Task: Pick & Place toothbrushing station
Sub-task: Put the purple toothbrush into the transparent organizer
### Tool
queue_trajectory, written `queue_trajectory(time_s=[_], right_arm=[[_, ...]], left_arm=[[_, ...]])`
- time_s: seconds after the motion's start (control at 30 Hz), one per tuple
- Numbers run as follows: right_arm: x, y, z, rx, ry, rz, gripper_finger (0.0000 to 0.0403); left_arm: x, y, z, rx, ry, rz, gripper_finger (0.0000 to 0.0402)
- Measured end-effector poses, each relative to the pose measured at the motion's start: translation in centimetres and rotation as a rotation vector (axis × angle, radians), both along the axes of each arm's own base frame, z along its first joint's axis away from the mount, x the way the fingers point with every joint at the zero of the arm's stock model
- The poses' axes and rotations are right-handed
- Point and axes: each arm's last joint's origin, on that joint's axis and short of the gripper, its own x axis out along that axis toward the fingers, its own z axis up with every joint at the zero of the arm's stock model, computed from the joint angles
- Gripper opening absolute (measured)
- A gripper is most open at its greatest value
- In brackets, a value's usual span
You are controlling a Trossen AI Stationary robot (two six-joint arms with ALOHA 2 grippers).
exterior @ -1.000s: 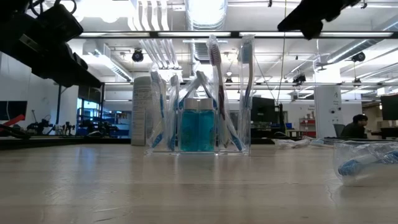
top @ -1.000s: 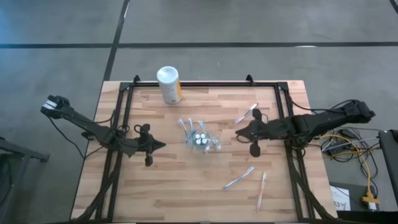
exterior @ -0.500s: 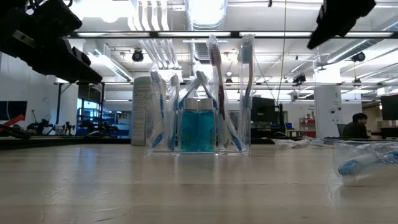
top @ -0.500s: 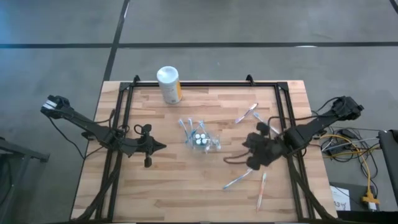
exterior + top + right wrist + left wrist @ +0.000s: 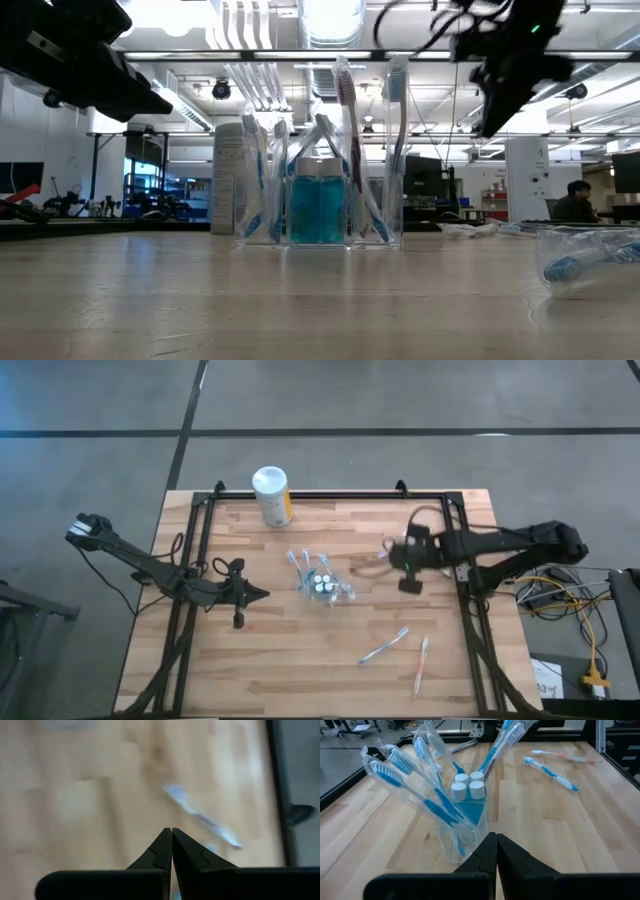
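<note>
The clear cup (image 5: pixel 322 584) stands upright at the middle of the table (image 5: pixel 250 660), holding teal tubes (image 5: pixel 470 790) with caps up and wrapped toothbrushes (image 5: pixel 415 785) fanning outward, heads up. Two loose toothbrushes (image 5: pixel 385 646) lie flat nearer the front edge than the cup, on its right-arm side. The left gripper (image 5: pixel 262 595), fingers pressed together and empty, points at the cup. The right gripper (image 5: pixel 384 558), fingers also closed and empty, hovers beside another loose toothbrush (image 5: pixel 200 817). A white canister (image 5: pixel 271 496) stands behind the cup.
</note>
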Motion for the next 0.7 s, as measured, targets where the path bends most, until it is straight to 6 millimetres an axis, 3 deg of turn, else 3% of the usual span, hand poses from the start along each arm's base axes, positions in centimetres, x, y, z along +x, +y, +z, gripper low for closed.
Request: queue_trajectory(time_s=[0.17, 0.33, 0.7], right_arm=[[-0.2, -4.8, -0.3, 0.036, 0.053, 0.041, 0.0009], [-0.3, -8.4, -1.5, 0.1, 0.124, 0.152, 0.0025], [2.8, -12.6, -7.8, 0.121, 0.33, 0.332, 0.0169]], left_arm=[[0.0, 0.0, 0.0, 0.001, 0.0, 0.0, 0.0009], [-0.1, 0.0, -0.3, 0.015, 0.012, -0.004, 0.0009], [-0.1, 0.0, -0.4, -0.002, 0.017, 0.003, 0.0009]])
